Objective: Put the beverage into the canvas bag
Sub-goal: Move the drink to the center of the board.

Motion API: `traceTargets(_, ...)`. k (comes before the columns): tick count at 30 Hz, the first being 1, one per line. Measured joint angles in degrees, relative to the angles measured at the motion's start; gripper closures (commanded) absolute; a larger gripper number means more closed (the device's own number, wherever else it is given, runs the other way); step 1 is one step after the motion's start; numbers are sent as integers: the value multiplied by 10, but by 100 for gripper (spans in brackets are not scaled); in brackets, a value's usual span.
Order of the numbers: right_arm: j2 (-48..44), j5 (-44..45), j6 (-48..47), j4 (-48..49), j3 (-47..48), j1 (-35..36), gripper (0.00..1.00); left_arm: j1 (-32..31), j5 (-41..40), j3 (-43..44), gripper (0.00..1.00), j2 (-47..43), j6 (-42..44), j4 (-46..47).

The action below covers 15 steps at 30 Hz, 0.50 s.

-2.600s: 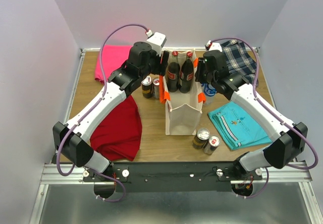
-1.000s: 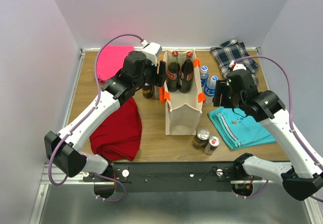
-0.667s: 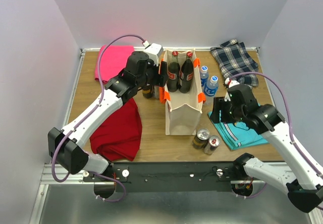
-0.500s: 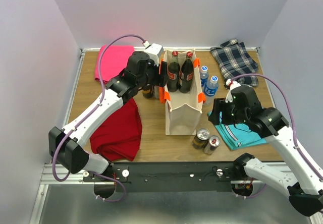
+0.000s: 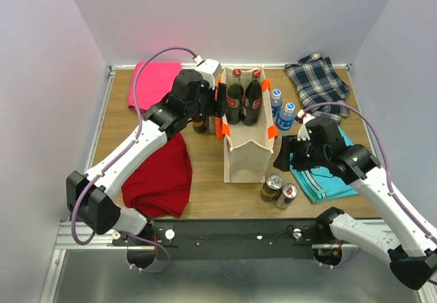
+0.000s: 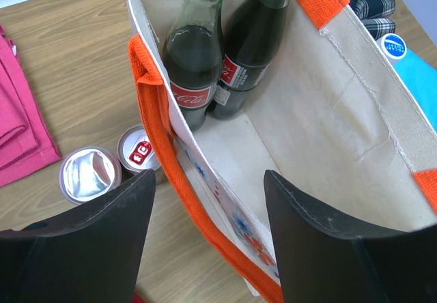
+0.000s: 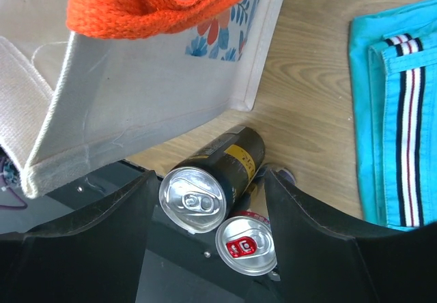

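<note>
From above, the canvas bag is seen upright at the middle of the tabletop, with two cola bottles already stood at its far end. The left tool is held at the bag's left rim. The right tool is hung by the near right corner, above a dark can and a red-tabbed can, which are set just beside each other outside the bag. In the left wrist view the jaws are spread, one finger inside the bag and one outside, and the wall with its orange strap is passed between them without being pinched. Should that arm be shifted sideways, the wall could be dragged and the bag tipped, bottles and all. In the right wrist view the jaws are likewise spread and nothing is gripped. Both cans are seen in the gap between the fingers, and whether they touch cannot be told. A descent could be spoiled if a finger landed on the neighbouring can's top or knocked it over, or if the bag's corner were caught. A can released carelessly might also be dropped onto the glass bottles.
</note>
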Motion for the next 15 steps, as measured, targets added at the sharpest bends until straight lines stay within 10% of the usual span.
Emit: traceTargets(15,28,-20,32,7,-24,42,27,0,0,-1,27,12,0,2)
